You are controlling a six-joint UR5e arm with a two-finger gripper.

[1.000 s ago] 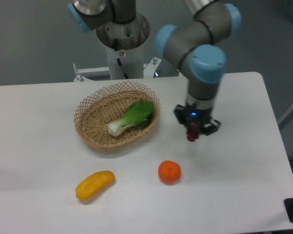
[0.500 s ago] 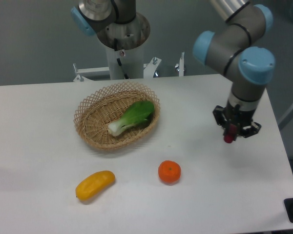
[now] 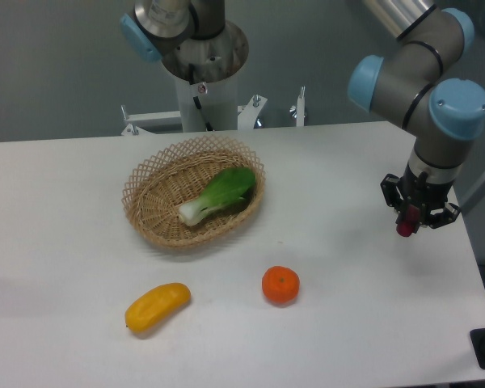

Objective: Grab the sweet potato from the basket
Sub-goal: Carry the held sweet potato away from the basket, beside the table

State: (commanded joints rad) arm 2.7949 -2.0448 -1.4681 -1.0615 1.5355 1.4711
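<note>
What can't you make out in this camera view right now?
- Sweet potato: only a small red tip shows below the gripper; the fingers hide the rest.
- Finger gap: too small to judge.
- Basket floor under the green leafy vegetable: covered.
- Arm's upper links: cut by top edge.

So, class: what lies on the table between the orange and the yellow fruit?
Nothing. In the fixed camera view, the stretch of white table between the orange and the yellow fruit is bare; the basket sits farther back.
</note>
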